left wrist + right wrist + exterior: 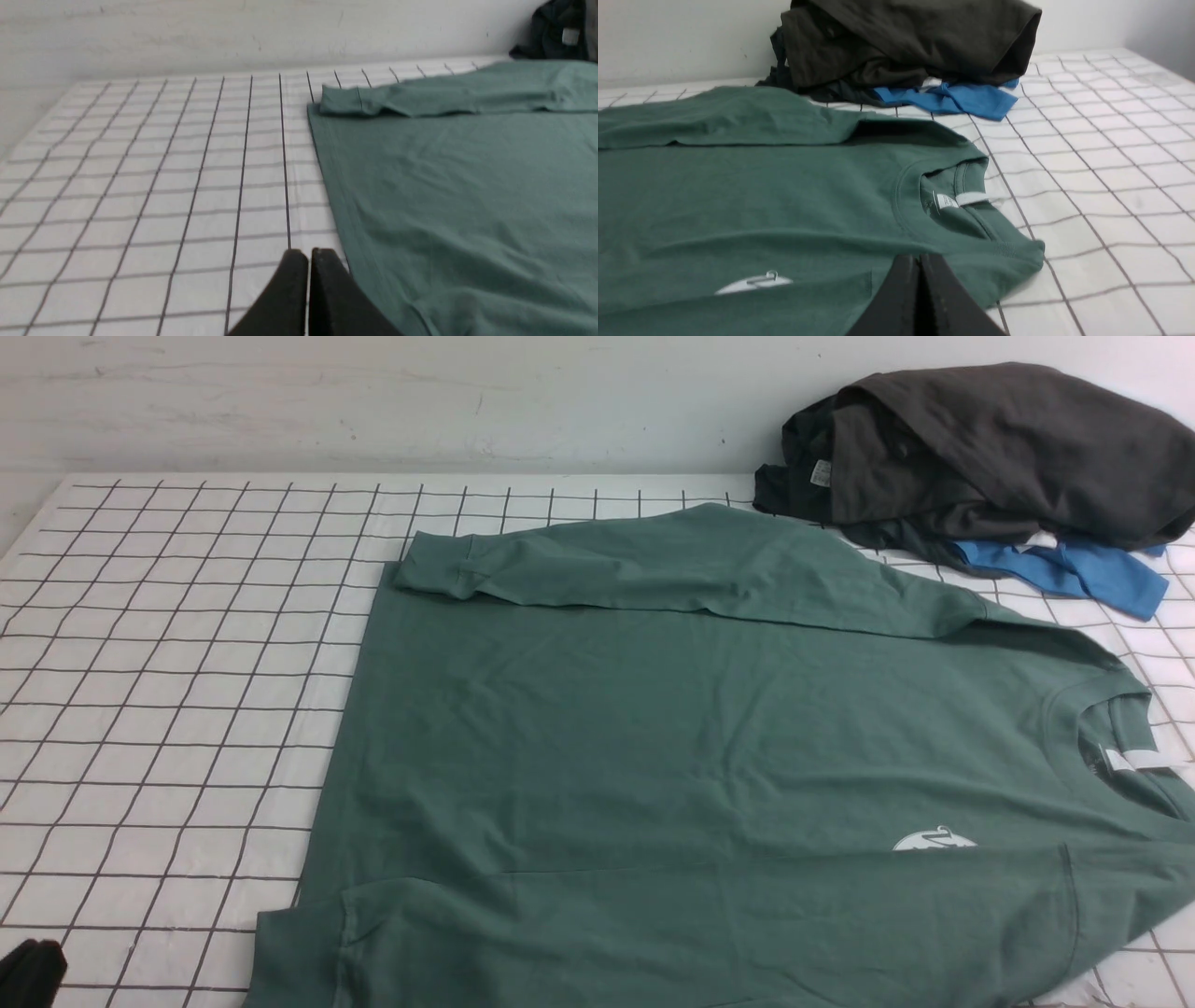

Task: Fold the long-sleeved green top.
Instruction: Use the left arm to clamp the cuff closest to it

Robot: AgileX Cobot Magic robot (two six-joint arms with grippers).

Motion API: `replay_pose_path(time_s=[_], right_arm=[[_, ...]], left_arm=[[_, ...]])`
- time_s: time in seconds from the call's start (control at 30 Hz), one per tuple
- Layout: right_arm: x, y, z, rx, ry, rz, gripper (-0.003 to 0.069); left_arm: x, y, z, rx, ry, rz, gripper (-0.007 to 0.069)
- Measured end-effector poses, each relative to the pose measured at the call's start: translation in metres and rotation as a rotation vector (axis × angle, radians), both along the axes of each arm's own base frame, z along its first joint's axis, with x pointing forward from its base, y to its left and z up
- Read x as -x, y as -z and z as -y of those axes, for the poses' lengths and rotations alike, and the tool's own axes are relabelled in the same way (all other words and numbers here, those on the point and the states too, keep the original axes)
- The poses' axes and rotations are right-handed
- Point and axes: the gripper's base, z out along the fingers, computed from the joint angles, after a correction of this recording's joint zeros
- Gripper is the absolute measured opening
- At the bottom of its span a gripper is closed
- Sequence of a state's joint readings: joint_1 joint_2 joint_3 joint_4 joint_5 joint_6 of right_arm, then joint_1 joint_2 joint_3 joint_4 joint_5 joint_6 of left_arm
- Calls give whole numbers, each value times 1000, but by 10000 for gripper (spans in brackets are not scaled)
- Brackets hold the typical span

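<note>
Plain white wall (373, 401), white tablecloth (168, 709) with dark grid lines, soft even light.

Matt green long-sleeved top (653, 737) — soft cloth — on gridded tablecloth (187, 709).

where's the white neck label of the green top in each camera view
Front view: the neck label lies inside the collar, at the right edge, mid-height.
Left wrist view: not in it; only the hem side and folded sleeve of the green top show.
Right wrist view: the neck label is near the centre, just beyond the shut right pincer.
Shared landmark: the pile of dark clothes.
</note>
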State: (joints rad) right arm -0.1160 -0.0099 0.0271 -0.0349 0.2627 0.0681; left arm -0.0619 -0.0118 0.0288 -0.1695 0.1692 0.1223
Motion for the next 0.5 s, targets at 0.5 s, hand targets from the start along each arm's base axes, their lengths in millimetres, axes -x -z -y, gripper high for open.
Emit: replay_pose_path(time_s=[0.5], right_arm=[[17,-70,-8,-58,-113,737,-14]], left_arm=[[10,-78,-10,243,-70,566,-7]])
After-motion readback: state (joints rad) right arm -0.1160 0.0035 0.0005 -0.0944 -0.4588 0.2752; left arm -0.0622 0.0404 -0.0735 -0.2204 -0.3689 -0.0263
